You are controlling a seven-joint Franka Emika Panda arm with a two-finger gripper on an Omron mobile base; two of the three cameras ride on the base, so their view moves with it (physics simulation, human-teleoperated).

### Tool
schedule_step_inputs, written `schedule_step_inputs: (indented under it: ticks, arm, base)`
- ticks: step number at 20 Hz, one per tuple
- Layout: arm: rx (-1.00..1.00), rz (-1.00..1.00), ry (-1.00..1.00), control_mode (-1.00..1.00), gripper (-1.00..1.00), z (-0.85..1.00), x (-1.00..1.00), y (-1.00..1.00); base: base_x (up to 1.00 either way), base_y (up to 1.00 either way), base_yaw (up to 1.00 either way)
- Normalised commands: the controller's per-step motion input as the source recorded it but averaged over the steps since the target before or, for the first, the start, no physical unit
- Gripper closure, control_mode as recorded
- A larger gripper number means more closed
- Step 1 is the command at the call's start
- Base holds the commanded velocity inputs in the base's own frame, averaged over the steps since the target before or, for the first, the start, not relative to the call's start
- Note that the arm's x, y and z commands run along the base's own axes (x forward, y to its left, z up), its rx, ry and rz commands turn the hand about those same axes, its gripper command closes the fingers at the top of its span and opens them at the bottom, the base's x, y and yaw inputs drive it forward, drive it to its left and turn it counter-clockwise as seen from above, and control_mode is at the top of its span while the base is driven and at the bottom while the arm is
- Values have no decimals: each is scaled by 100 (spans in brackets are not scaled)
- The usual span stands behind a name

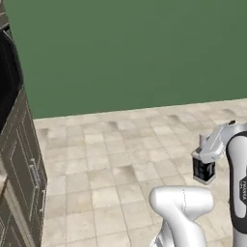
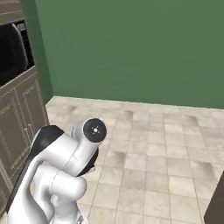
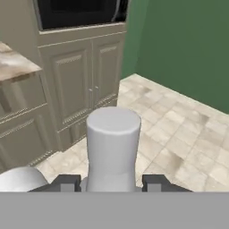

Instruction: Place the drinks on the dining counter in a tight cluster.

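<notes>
In the hand view my gripper [image 3: 112,183] is shut on a drink bottle whose pale grey cap [image 3: 112,134] rises between the two dark fingertips [image 3: 67,183]. Its body below the cap is hidden. In the left base view the gripper [image 1: 203,170] hangs at the right, over the tiled floor, with the arm folded close to the base. The dining counter is out of view but for a corner of its side at the lower right edge of the right base view.
A tall beige cabinet [image 3: 85,80] with a dark built-in oven [image 3: 76,11] stands at the left, also seen as cabinet [image 1: 19,164]. A marbled counter top [image 3: 13,65] adjoins it. A green wall [image 1: 135,48] stands behind the open tiled floor [image 1: 111,159].
</notes>
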Motion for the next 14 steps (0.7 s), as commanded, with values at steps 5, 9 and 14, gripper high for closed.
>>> schedule_step_inputs:
  ticks: [5,9,14]
  arm:
    - [0,0,0,100,100,0,0,0]
    - [0,0,0,100,100,0,0,0]
    - [0,0,0,100,100,0,0,0]
  base:
    - [37,34,-72]
    - [30,21,-71]
    - [4,20,-66]
